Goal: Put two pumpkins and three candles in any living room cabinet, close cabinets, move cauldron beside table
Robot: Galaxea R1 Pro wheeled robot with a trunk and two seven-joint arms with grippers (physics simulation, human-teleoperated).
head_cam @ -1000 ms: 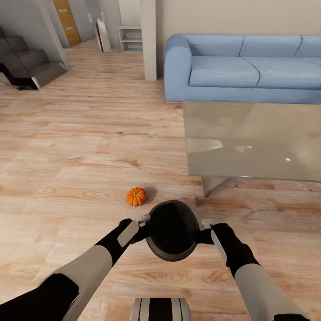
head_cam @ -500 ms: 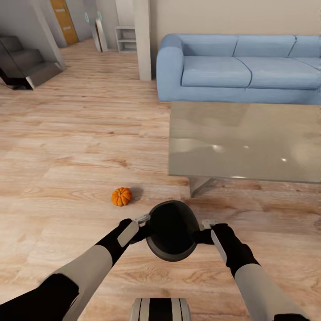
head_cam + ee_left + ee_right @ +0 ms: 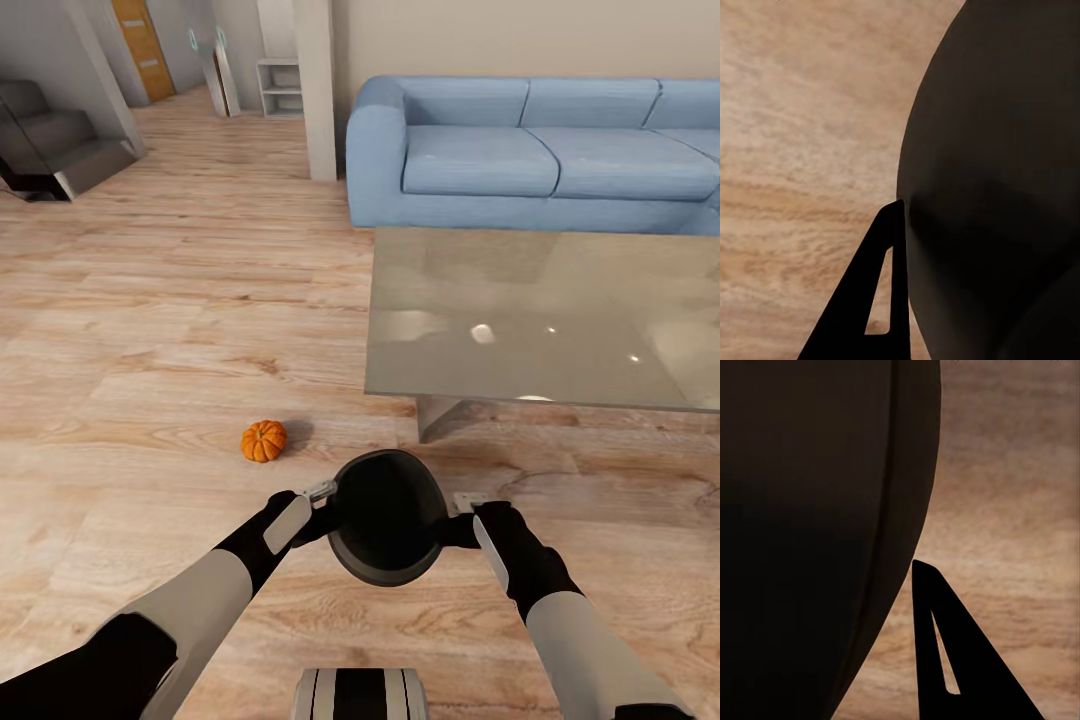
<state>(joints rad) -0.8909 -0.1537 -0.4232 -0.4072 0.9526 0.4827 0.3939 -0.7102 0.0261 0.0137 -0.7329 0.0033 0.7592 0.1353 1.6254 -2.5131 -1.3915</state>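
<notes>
The black cauldron [image 3: 388, 515] hangs above the wood floor, just in front of my trunk, mouth facing up. My left gripper [image 3: 325, 503] is shut on its left rim and my right gripper [image 3: 457, 515] is shut on its right rim. Up close, the left wrist view has the cauldron's bulging side [image 3: 997, 187] against one dark finger [image 3: 881, 300]. The right wrist view gives the same dark wall [image 3: 810, 532] beside a finger [image 3: 945, 652]. One orange pumpkin [image 3: 263, 441] lies on the floor ahead and to the left. The glass-topped table [image 3: 520, 320] stands ahead on the right.
A blue sofa [image 3: 520, 150] runs behind the table along the far wall. A pale pillar [image 3: 315, 90] stands left of the sofa, with a small white shelf [image 3: 277, 85] beyond it. Dark stairs [image 3: 60, 130] rise at the far left. Open wood floor spreads on the left.
The whole picture has slid left, so the camera has moved; the pumpkin and table sit further left in view. Both grippers hold the cauldron as before.
</notes>
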